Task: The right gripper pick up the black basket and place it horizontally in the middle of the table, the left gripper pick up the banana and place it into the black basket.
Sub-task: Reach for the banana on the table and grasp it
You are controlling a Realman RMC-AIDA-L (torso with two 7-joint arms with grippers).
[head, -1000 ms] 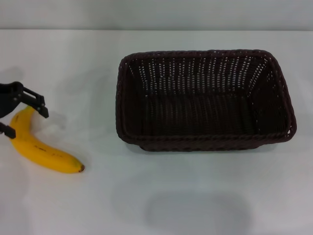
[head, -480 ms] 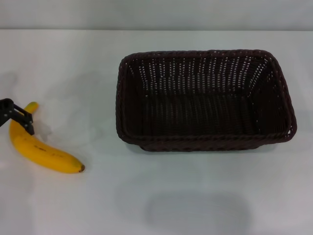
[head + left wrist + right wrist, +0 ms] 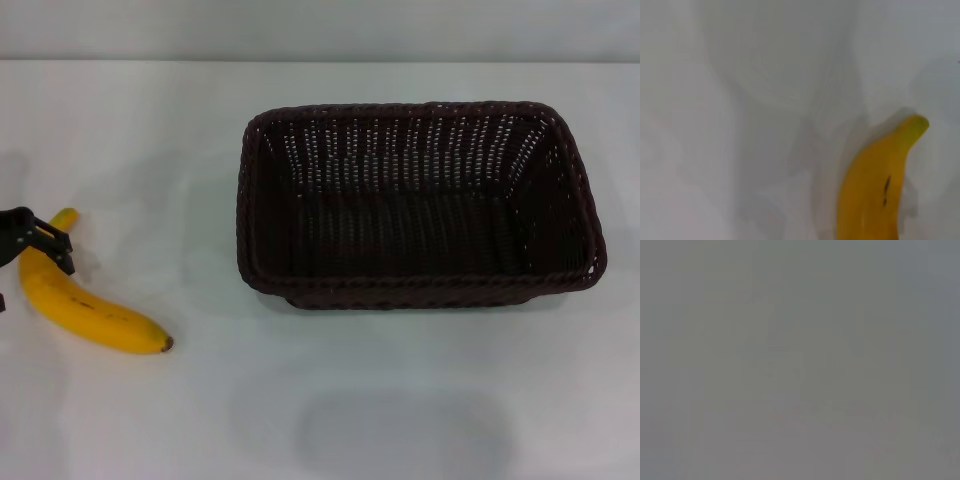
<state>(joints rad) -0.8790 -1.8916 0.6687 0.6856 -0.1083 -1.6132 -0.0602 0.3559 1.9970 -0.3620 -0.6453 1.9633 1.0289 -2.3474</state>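
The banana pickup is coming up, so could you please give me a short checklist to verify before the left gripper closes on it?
1. Black basket set horizontally mid-table: ok.
2. Basket interior free for the drop: ok.
3. Banana lying flat on the table, reachable: ok.
4. Left gripper at the banana's stem end: ok.
5. Fingers straddling the banana: cannot tell.
6. Right gripper clear of the basket: ok, out of view.

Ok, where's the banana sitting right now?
In the head view the banana lies on the table at the robot's far left, well clear of the basket, with the left gripper at its stem end.
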